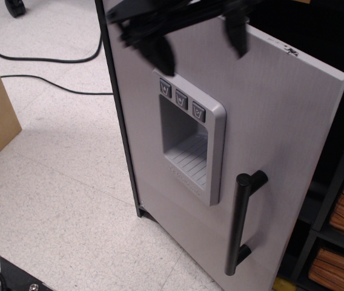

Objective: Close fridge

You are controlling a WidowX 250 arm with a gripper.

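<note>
Fridge, tall play unit with black frame and brushed-grey door, stands mid-frame on the speckled white floor, door swung nearly shut with a dark gap left at its right edge; recessed three-button dispenser and black bar handle face the camera. Black gripper, motion-blurred at the top edge, fingers spread wide apart over the door's upper face, holding nothing; contact with the door can't be told. Dark grey shelf unit with wood-grain boxes sits at far right, black cables trail on the floor upper left.

A speckled white tile floor is carrying the fridge, with black cables lying at far left.
</note>
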